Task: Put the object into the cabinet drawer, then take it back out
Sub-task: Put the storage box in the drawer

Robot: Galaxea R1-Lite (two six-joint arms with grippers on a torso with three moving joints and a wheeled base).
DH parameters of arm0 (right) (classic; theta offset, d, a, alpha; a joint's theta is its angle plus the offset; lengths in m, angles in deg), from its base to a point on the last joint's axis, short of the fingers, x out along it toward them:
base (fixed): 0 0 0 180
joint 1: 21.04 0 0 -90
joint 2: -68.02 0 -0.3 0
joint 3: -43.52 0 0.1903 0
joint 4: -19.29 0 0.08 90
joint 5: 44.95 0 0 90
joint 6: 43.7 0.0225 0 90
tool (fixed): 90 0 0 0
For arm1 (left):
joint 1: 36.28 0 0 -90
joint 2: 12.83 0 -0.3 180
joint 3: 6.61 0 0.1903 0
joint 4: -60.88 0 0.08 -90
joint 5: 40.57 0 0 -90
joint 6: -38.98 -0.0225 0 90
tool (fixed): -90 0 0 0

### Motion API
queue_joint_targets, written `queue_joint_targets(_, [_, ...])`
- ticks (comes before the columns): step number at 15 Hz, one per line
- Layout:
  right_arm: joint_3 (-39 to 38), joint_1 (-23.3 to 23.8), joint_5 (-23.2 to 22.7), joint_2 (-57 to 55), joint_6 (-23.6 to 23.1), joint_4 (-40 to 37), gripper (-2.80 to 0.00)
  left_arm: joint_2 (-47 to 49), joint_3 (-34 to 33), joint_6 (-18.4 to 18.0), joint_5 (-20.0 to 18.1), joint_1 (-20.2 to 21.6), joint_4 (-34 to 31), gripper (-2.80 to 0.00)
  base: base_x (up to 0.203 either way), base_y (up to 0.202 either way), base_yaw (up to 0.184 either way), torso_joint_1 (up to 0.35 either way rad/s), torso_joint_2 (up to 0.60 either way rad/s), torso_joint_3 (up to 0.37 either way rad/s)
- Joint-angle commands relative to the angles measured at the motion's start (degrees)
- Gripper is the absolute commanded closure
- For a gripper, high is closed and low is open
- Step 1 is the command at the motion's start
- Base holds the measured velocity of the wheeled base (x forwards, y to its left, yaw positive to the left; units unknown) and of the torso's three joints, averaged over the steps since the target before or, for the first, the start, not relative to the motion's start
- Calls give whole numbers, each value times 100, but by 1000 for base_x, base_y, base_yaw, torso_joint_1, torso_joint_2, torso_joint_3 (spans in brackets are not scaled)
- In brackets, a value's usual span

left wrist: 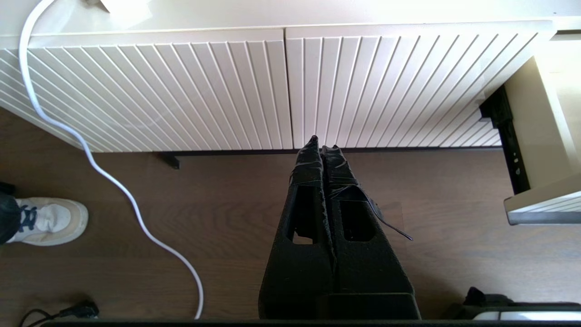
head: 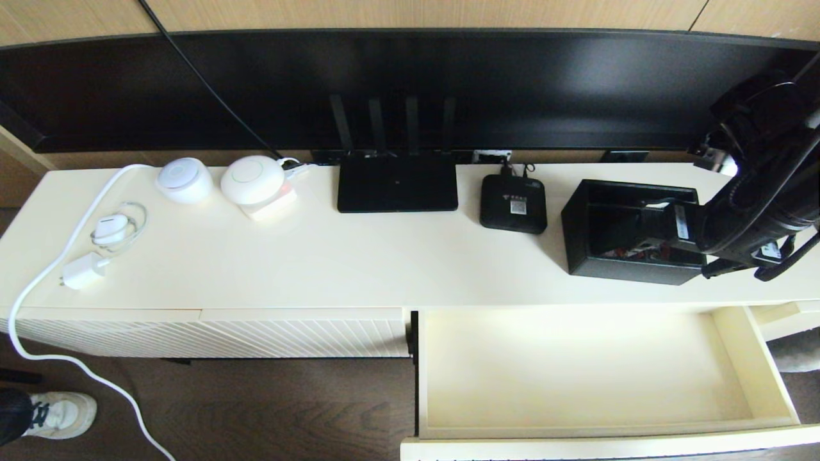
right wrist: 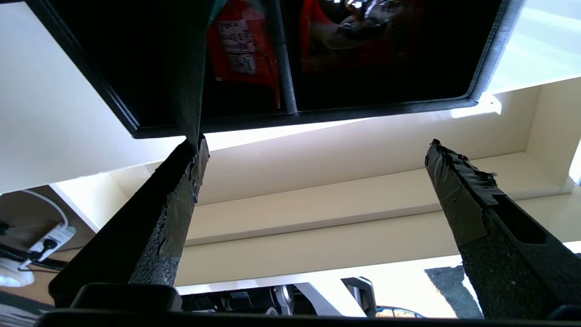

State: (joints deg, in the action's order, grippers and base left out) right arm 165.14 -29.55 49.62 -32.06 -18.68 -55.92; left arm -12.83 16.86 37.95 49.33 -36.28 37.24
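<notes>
The object, a black open-top organizer box [head: 615, 259], stands on the cabinet top at the right, just behind the drawer. Red and white small items [right wrist: 240, 50] lie in its compartments. My right gripper [head: 650, 224] reaches in from the right and hovers over the box, open, holding nothing. In the right wrist view its gripper [right wrist: 313, 150] is spread wide, one fingertip [right wrist: 193, 154] at the box's rim. The cabinet drawer [head: 576, 365] is pulled out, its cream interior [right wrist: 340, 181] bare. My left gripper [left wrist: 323, 147] hangs shut above the floor before the closed ribbed front.
On the cabinet top are a flat black router [head: 397, 186], a small black set-top box [head: 512, 203], two white round devices [head: 184, 180], a charger [head: 83, 272] and a white cable [head: 38, 282]. A dark screen [head: 410, 89] runs behind. A shoe [head: 61, 413] is on the floor.
</notes>
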Motion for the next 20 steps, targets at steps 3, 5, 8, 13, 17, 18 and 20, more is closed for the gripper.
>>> queue_joint_targets(3, [-51, 33, 17, 77, -15, -36, -280, 1, 5, -2, 1, 0, 0, 0, 0, 0, 0, 0, 0, 0])
queue_joint_targets(5, [-11, 104, 18, 67, 1, -60, -280, 9, -2, -2, 1, 0, 0, 0, 0, 0, 0, 0, 0, 0])
queue_joint_targets(8, [-51, 300, 10, -67, 44, -44, -280, 9, -2, -2, 1, 0, 0, 0, 0, 0, 0, 0, 0, 0])
queue_joint_targets(13, [-26, 367, -62, -66, 46, -36, -280, 9, 3, -2, 1, 0, 0, 0, 0, 0, 0, 0, 0, 0])
queue_joint_targets(17, [-124, 359, -37, 276, -2, -75, -280, 9, -2, -2, 1, 0, 0, 0, 0, 0, 0, 0, 0, 0])
queue_joint_targets(18, [-187, 359, -35, 362, -14, -72, -280, 4, -2, -2, 1, 0, 0, 0, 0, 0, 0, 0, 0, 0])
queue_joint_targets(20, [-234, 359, -10, 376, -8, -80, -280, 9, -2, -2, 1, 0, 0, 0, 0, 0, 0, 0, 0, 0])
